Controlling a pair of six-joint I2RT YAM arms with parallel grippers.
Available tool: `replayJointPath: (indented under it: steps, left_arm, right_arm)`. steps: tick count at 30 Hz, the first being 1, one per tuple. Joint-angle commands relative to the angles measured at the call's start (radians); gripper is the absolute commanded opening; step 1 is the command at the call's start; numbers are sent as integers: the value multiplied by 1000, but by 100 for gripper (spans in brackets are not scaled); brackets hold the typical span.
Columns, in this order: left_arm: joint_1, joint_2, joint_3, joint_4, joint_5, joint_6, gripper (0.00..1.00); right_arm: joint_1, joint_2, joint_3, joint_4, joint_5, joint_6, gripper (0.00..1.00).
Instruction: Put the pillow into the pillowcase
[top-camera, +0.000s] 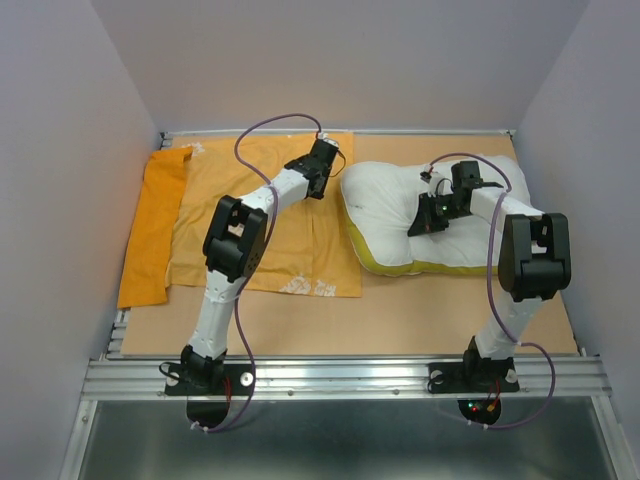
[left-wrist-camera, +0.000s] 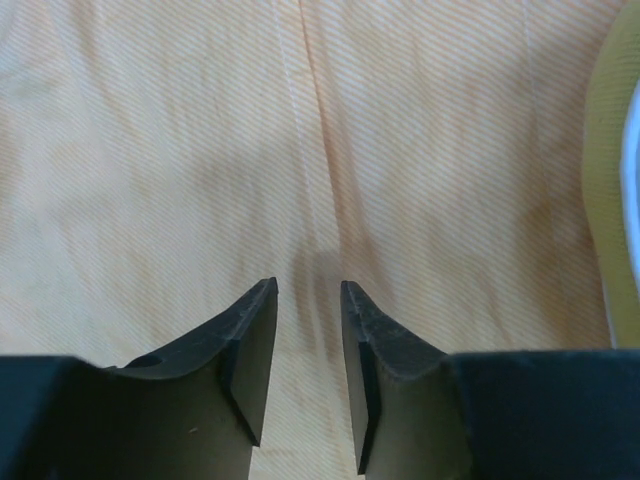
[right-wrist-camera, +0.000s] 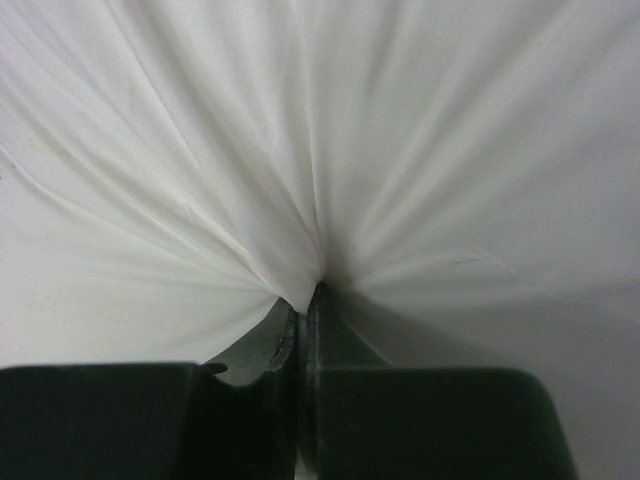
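Observation:
The orange-yellow pillowcase (top-camera: 265, 225) lies flat on the left half of the table, small white print on its near edge. The white pillow (top-camera: 385, 215) with a yellow edge lies on the right half. My left gripper (top-camera: 318, 190) hovers over the pillowcase's right edge; in the left wrist view the gripper (left-wrist-camera: 308, 290) is open and empty above the orange fabric (left-wrist-camera: 200, 150), with the pillow's yellow edge (left-wrist-camera: 612, 180) at the far right. My right gripper (top-camera: 428, 218) is pressed into the pillow's top; the right wrist view shows the gripper (right-wrist-camera: 305, 295) shut on a pinch of the white fabric (right-wrist-camera: 320, 130), with folds radiating from it.
A folded orange cloth flap (top-camera: 155, 225) extends off the pillowcase's left side, near the left wall. Grey walls enclose the table on three sides. A metal rail (top-camera: 340, 378) runs along the near edge by the arm bases.

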Motion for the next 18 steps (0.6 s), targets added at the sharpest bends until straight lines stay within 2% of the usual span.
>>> replayJointPath:
  steps: [1,5,18]
  left_arm:
    - [4,-23,53,-4,46,6,49]
    - [4,9,84,-16,37,7,53]
    - [7,69,110,-23,-33,7,51]
  right_arm:
    - [0,5,-38,-17,15,0,1]
    - [0,8,-35,-17,15,1,1]
    - [1,25,-24,-20,18,2,1]
